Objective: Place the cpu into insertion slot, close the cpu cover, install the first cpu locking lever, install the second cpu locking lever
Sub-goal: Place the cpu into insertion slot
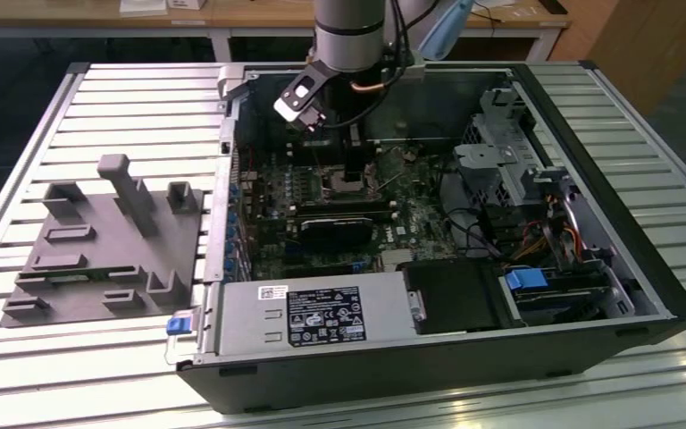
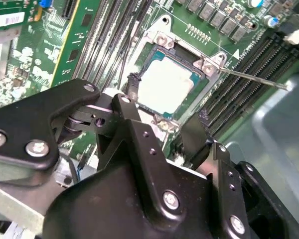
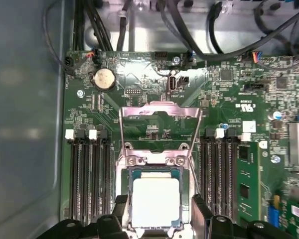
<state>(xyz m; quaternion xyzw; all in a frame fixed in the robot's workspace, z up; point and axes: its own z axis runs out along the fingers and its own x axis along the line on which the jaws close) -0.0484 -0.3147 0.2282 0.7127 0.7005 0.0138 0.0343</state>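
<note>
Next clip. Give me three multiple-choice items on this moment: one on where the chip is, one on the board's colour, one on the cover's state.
1. Where is the chip?
A. on the grey tray outside the case
B. seated in the socket
C. on the power supply

2. What colour is the circuit board?
A. green
B. red
C. blue

3. How is the cover?
A. shut over the chip
B. swung open, clear of the chip
C. missing

Key: 1 B, its silver top fills the socket's square. 2 A, green shows all round the socket. 3 B, the frame is hinged back and the chip is bare.
</note>
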